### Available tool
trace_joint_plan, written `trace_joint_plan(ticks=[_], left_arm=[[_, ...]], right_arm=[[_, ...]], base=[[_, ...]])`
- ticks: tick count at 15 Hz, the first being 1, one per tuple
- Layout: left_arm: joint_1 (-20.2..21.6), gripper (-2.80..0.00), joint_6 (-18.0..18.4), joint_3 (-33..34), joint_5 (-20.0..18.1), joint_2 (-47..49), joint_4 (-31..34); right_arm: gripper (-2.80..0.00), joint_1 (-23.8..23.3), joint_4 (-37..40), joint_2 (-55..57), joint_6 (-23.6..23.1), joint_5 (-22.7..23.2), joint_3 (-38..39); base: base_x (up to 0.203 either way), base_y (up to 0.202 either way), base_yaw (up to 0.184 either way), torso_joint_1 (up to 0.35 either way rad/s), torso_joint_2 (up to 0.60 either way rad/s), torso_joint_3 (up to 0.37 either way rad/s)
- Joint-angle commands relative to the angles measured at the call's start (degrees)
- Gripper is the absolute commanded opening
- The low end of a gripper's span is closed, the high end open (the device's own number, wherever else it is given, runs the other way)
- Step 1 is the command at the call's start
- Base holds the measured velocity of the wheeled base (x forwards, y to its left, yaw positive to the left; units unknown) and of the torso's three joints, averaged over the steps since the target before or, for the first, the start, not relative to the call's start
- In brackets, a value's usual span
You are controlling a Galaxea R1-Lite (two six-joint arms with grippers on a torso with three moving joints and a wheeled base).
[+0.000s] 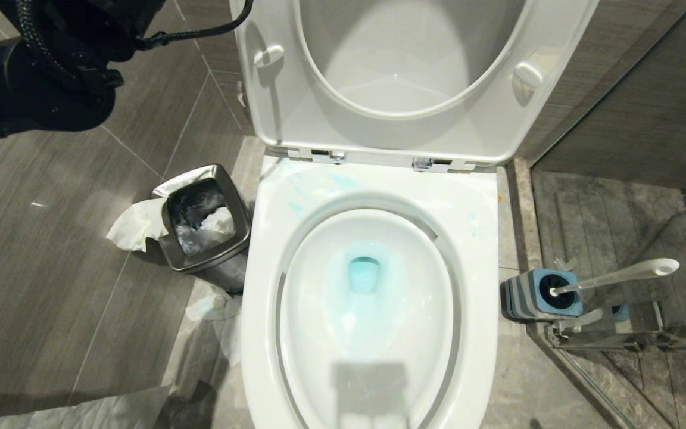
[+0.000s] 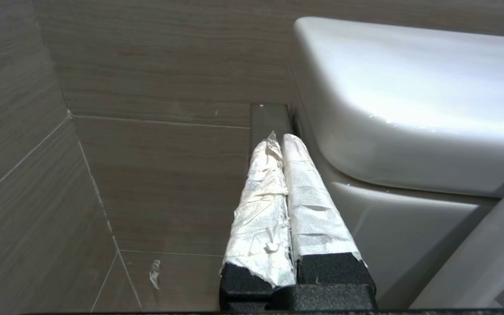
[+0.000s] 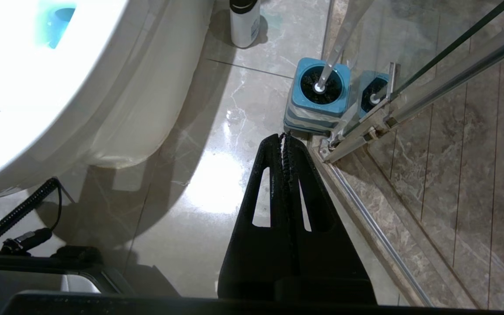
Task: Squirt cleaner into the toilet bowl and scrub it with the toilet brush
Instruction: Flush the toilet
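Right wrist view, right gripper (image 3: 285, 136): black fingers were seen pressed together with nothing between them, hung low over the floor beside the toilet bowl (image 3: 59, 87).
Key relation: the toilet brush (image 3: 322, 85) was found just beyond the right fingertips, standing in its blue-topped holder (image 3: 317, 103); the handle rose out of the holder, tilted away from the bowl toward the glass shower door (image 3: 431, 65).
Long axis, head view: the pale handle of the toilet brush (image 1: 617, 275) was laid nearly level in that view, its knob end pointed away from the toilet bowl (image 1: 373, 179).
Nearer arm: the right arm was judged far the nearer, since the holder stood on the bowl's right side.
Left gripper (image 2: 281, 139): tape-wrapped fingers were seen closed on nothing, held on the bowl's left side near the wall tiles.
Cleaner (image 1: 364, 275): a turquoise tint was seen pooled at the bottom of the bowl, with faint streaks on the rim.
Shown by right wrist alone: a white bottle (image 3: 244, 22) stood on the floor beside the bowl.
Shown by head alone: a steel waste bin (image 1: 203, 229) stood left of the bowl, and the seat (image 1: 414, 77) was raised.
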Motion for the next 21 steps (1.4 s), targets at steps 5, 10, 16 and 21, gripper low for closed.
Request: trace_joint_plan(ticks=[5, 10, 16, 21], left_arm=[[-0.4, -2.80, 0.3, -0.1, 0.2, 0.6, -0.1], [0.1, -2.80, 0.5, -0.1, 0.4, 1.6, 0.0], [0.1, -2.80, 0.6, -0.1, 0.2, 3.2, 0.0], [0.1, -2.80, 0.6, -0.1, 0.1, 5.3, 0.6]], right_arm=[[-2.80, 0.0, 0.0, 0.0, 0.0, 0.0, 0.0], [-2.80, 0.0, 0.0, 0.0, 0.0, 0.0, -0.1], [-2.80, 0.0, 0.0, 0.0, 0.0, 0.0, 0.0], [-2.80, 0.0, 0.0, 0.0, 0.0, 0.0, 0.0]], base=[[0.000, 0.000, 0.000, 0.000, 0.00, 0.000], [0.000, 0.000, 0.000, 0.000, 0.00, 0.000], [0.000, 0.000, 0.000, 0.000, 0.00, 0.000], [0.000, 0.000, 0.000, 0.000, 0.00, 0.000]])
